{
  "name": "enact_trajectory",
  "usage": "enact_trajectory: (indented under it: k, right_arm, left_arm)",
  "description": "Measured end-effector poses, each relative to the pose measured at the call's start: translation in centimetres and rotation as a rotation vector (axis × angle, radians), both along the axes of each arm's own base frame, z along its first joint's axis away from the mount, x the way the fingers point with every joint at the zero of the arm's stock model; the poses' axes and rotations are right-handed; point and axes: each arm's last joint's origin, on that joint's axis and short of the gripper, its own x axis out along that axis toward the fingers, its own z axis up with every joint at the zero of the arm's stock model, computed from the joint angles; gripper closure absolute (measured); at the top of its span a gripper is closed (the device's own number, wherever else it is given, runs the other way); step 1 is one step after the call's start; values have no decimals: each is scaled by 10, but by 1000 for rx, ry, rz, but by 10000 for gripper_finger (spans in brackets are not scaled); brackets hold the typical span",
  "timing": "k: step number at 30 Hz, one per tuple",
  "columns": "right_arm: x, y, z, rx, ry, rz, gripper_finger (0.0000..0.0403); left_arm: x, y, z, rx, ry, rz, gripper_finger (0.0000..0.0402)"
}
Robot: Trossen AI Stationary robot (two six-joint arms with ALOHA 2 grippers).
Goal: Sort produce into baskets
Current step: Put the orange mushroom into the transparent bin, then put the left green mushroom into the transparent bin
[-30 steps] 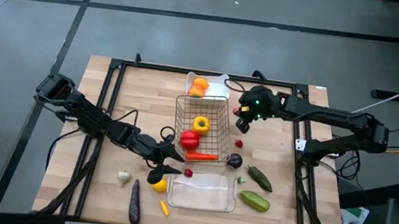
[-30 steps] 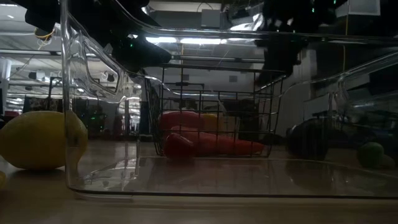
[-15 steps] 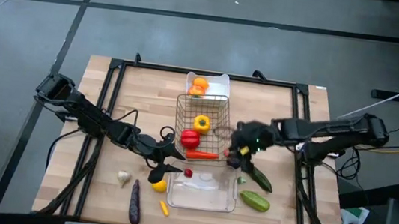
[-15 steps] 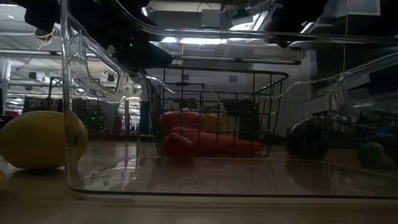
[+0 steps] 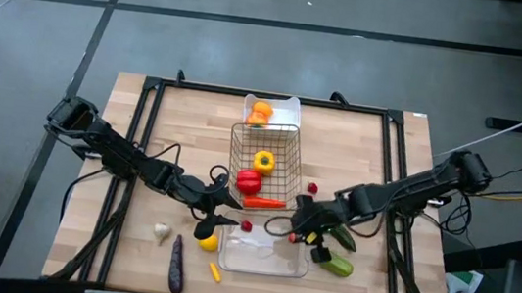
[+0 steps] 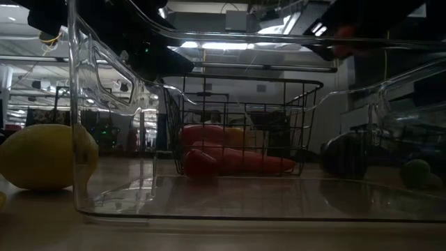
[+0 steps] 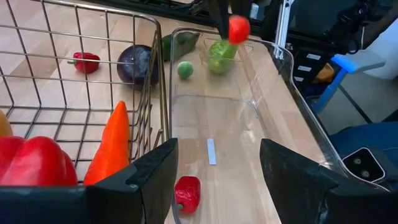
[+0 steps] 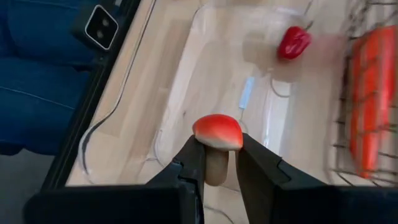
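Observation:
My right gripper is shut on a small mushroom with a red top. It hangs over the right end of the clear plastic tray; the left wrist view also shows the mushroom there. My left gripper stands open and holds nothing, between the wire basket and the clear tray's left end. The basket holds a yellow pepper, a red pepper and a carrot. Orange peppers lie in the white tray. My right gripper pinches the mushroom's pale lower part between its two fingers, and the red top stands out beyond the fingertips. The fingers slant down from the table's right side. The mushroom hangs clear above the clear tray's floor.
A small red piece lies by the clear tray's far left corner, another right of the basket. A round purple eggplant and cucumbers lie to the right. Lemon, garlic and a long eggplant lie near left.
My right gripper has swung from beside the white tray at the far side toward the table's near edge and a little left, turning as it went. It stays shut on the mushroom, now over the clear tray's right end.

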Motion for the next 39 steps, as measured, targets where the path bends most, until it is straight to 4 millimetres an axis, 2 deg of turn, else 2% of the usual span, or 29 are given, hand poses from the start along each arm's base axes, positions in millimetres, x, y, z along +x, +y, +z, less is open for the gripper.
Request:
enact_trajectory:
  k: [7, 11, 18, 27, 33, 39]
  right_arm:
    - [10, 7, -20, -18, 43, 8, 330]
    - [12, 7, -25, -23, 55, 7, 302]
    - [13, 8, -25, -23, 53, 7, 249]
    - [12, 8, -25, -24, 56, 7, 238]
    - [12, 7, -26, -27, 63, 7, 238]
    - [12, 7, -26, -27, 64, 7, 237]
  left_arm:
    - [0, 0, 0, 14, -2, -7, 178]
    - [0, 0, 0, 14, -2, -7, 178]
    - [0, 0, 2, 10, -13, -7, 178]
    - [-8, 1, 21, -12, -75, -12, 178]
    - [-26, 6, 35, -4, -28, -23, 178]
    - [-59, 16, 42, -10, 147, 4, 178]
